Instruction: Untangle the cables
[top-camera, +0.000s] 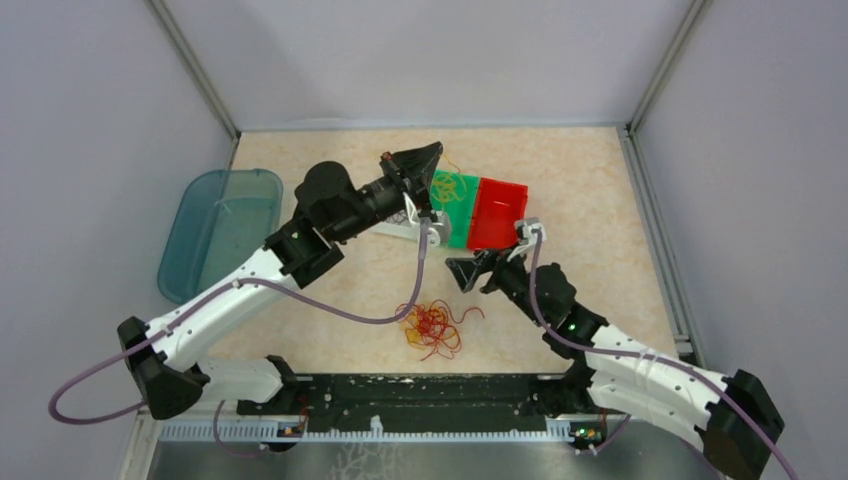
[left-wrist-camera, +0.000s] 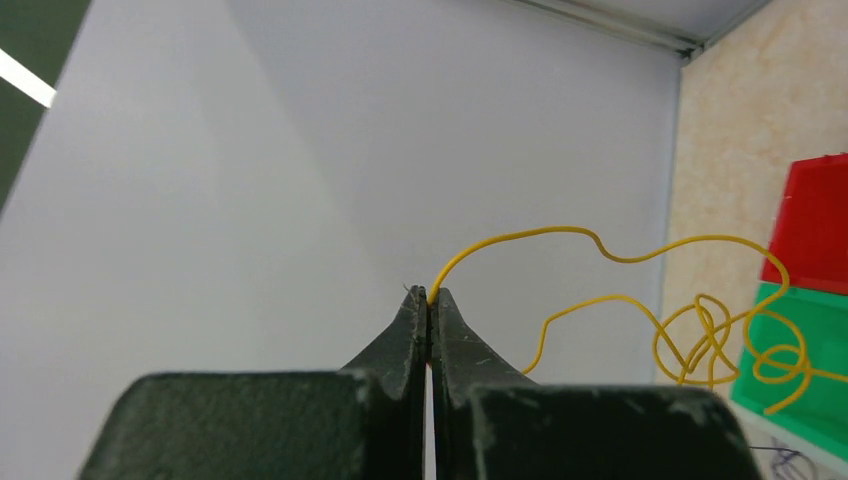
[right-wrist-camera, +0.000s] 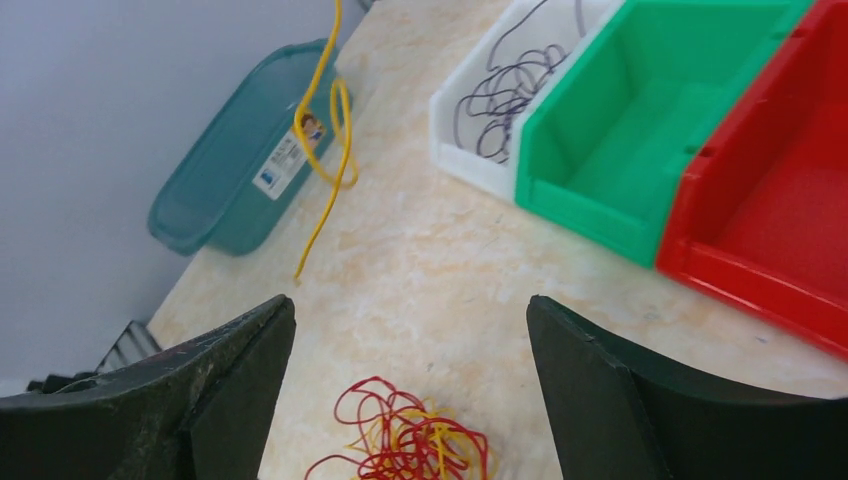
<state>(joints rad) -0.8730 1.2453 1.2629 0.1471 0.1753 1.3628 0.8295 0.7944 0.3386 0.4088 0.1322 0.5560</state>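
One thin yellow wire strand (left-wrist-camera: 560, 232) hangs clenched in the left jaws, held up near the green plastic bin (left-wrist-camera: 825, 330), likely for sorting there. Right jaws stand released and empty above the red-and-yellow wire tangle (right-wrist-camera: 405, 440) on the beige tabletop (right-wrist-camera: 450, 270), likely ready for another pick.

Two white-shelled robot arms, the left arm (top-camera: 215, 305) and the right arm (top-camera: 650, 385), carry bulky matte-black joints above a scuffed black base rail (top-camera: 420, 400). Thick purple cables (top-camera: 330, 312) trail along both. The left gripper (left-wrist-camera: 430, 300) and right gripper (right-wrist-camera: 408, 320) have rough black wedge-shaped fingers. A small green light (top-camera: 572, 327) glows on the right arm.
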